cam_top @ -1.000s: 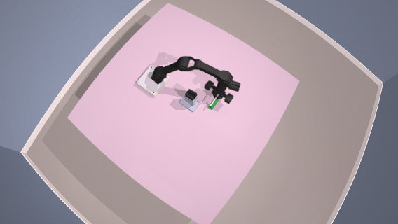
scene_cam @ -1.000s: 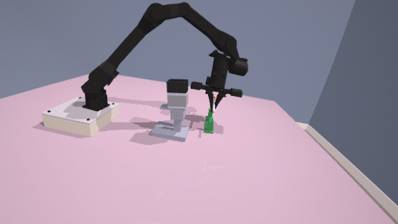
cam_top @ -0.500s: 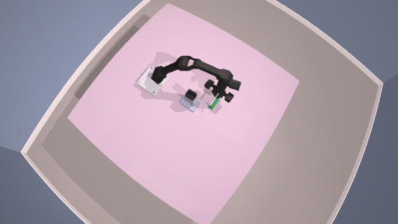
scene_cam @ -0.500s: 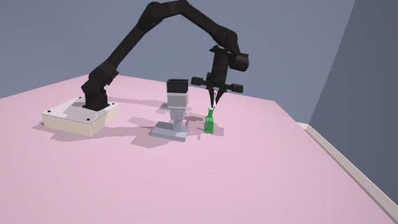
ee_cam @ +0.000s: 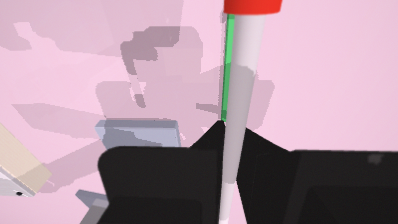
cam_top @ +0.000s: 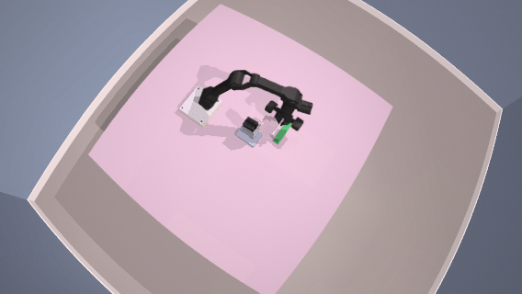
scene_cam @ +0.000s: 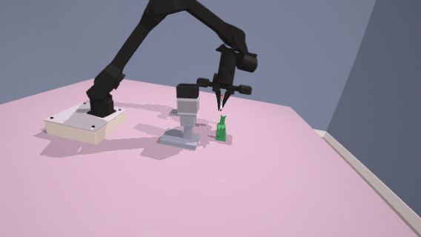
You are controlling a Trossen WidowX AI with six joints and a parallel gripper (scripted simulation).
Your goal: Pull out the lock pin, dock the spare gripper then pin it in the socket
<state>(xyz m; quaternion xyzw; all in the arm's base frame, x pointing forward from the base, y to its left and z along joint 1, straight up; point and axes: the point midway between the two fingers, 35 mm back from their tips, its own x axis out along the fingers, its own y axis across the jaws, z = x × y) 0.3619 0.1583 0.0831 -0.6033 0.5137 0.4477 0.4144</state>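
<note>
My gripper [scene_cam: 221, 109] [ee_cam: 225, 126] is shut on the white lock pin [scene_cam: 221, 104] [ee_cam: 245, 50] [cam_top: 277, 129], whose red head stands clear of the fingers in the wrist view. The pin is held in the air above the green holder [scene_cam: 221, 132] [cam_top: 280, 136] [ee_cam: 227, 75], with a gap below the fingertips. The blue-grey mount [scene_cam: 179, 139] [cam_top: 243, 135] [ee_cam: 137, 134] stands beside the holder, towards the arm's base. A light grey block with a black top, seemingly the spare gripper [scene_cam: 187, 105] [cam_top: 250, 124], is upright on the mount. Its seating and the socket's hole are too small to judge.
The arm's white base plate [cam_top: 193, 112] [scene_cam: 74, 118] is beyond the mount. A small blue-grey ledge [scene_cam: 174, 112] shows behind the mount's upper part. The arm arches high over the pink table top [cam_top: 193, 184] [scene_cam: 259, 178].
</note>
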